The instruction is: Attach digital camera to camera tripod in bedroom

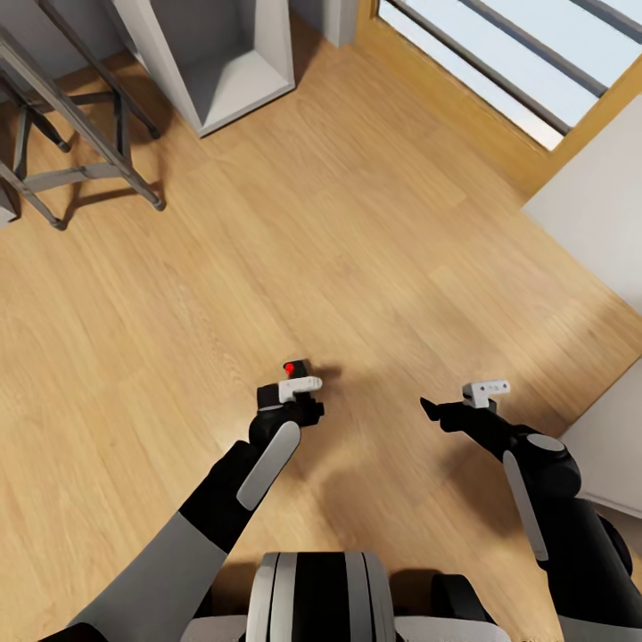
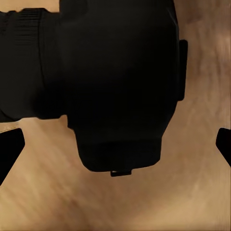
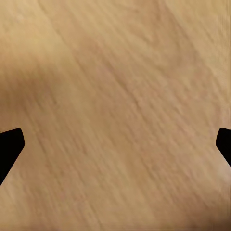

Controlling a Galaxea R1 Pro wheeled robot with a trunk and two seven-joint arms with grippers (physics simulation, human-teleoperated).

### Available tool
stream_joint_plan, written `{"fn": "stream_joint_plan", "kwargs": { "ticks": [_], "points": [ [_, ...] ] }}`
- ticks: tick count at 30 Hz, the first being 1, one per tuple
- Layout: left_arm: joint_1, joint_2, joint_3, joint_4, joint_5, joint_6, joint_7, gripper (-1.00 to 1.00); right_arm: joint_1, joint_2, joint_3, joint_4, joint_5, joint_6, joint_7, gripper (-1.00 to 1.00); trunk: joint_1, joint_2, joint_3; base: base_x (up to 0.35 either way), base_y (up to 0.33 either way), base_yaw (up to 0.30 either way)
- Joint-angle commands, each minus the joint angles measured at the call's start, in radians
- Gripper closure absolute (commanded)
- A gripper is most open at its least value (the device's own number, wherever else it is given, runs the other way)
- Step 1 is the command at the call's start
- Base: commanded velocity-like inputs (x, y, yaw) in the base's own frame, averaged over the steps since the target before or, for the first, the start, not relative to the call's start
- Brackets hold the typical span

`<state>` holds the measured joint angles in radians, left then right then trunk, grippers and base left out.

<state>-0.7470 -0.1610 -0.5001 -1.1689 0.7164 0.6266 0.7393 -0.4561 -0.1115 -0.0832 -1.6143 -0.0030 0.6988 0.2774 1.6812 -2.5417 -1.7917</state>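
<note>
Above the digital camera (image 1: 297, 369) out front over the wood floor (image 1: 374, 223), the left gripper (image 1: 290, 401) looks wide open, and the left wrist view shows the fingertips (image 2: 9, 151) set wide either side of the body (image 2: 120, 82), so real contact can't be confirmed. Judgement: small rigid body, light-ish, matte so not very slippery, but lens barrel (image 2: 29, 62) and red button (image 1: 289, 366) are the fragile bits; best grip is across the flat body sides, leaving the base free for mounting. Right gripper (image 1: 455, 408) hangs just beside, jaws wide, nothing between them, only floor below. Plenty of open floor ahead. Farther off at left stands a grey stool (image 1: 80, 134), legs splayed; watch those feet w/ the base. White cube shelf (image 1: 214, 62) sits beyond it; door w/ frosted strips (image 1: 499, 71) far right, white wall edge (image 1: 588, 223) near right.
</note>
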Motion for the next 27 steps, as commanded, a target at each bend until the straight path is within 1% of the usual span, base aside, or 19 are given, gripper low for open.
{"fn": "stream_joint_plan", "kwargs": {
  "ticks": [1,4,14,18,27],
  "points": [
    [0.000,0.001,-0.002,-0.001,0.009,0.001,0.010,-1.00,-0.001,0.000,-0.002,-0.001,0.000,0.005,0.005,-1.00,0.000,0.000,-0.005,0.000,0.000,0.000],
    [0.000,0.001,-0.002,-0.001,0.009,0.001,0.011,-1.00,-0.001,0.000,-0.002,-0.001,0.000,0.005,0.005,-1.00,0.002,-0.001,-0.016,0.000,0.000,0.000],
    [0.000,0.001,-0.002,0.001,0.009,0.001,0.011,-1.00,-0.001,0.000,-0.001,-0.001,0.000,0.005,0.005,-1.00,0.002,-0.001,-0.016,0.000,0.000,0.000],
    [0.000,0.001,-0.002,0.001,0.008,0.001,0.011,-1.00,-0.001,0.000,-0.001,-0.001,0.000,0.005,0.005,-1.00,0.003,-0.002,-0.032,0.000,0.000,0.000],
    [0.002,0.001,-0.002,0.001,0.008,-0.001,0.011,-1.00,0.000,0.000,-0.001,-0.001,0.000,0.005,0.005,-1.00,0.003,-0.002,-0.032,0.000,0.000,0.000]
  ]
}}
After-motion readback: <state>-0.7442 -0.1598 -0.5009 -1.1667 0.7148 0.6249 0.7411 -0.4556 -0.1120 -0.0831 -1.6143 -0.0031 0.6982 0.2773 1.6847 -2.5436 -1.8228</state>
